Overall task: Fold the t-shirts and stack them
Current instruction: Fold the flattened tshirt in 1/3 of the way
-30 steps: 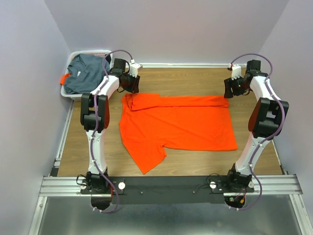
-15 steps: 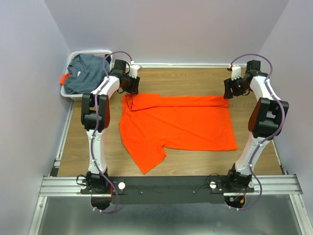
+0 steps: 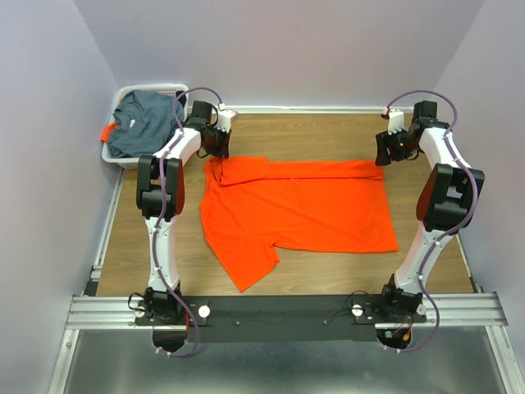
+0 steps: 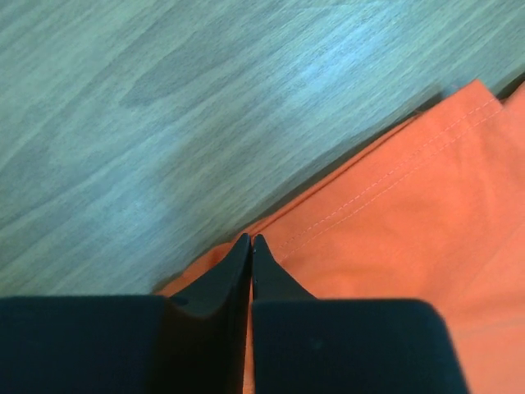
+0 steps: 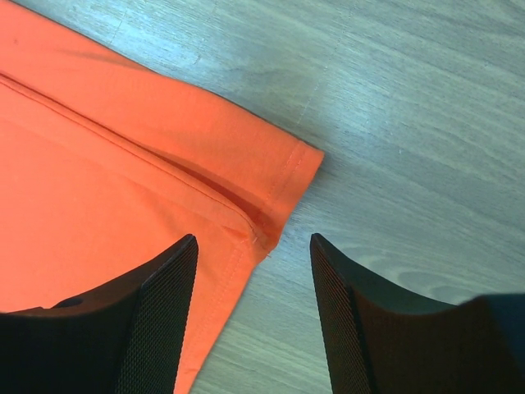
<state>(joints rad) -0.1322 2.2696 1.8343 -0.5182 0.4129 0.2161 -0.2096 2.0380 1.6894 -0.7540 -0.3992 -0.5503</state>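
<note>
The orange t-shirt lies spread on the wooden table, its far edge folded over in a narrow strip and one sleeve pointing to the near left. My left gripper sits at its far-left corner; in the left wrist view the jaws are pressed together over the orange hem, a sliver of cloth between them. My right gripper hangs over the far-right corner, open, straddling the cloth's corner and bare wood. The grey-blue t-shirt lies crumpled in the basket.
The white slotted basket stands at the far left against the wall. Bare wooden table runs behind the orange shirt up to the back wall. Walls close in on both sides, and a metal rail carries the arm bases.
The left gripper's jaws have closed at the shirt's far-left corner. The right arm and the shirt look unchanged.
</note>
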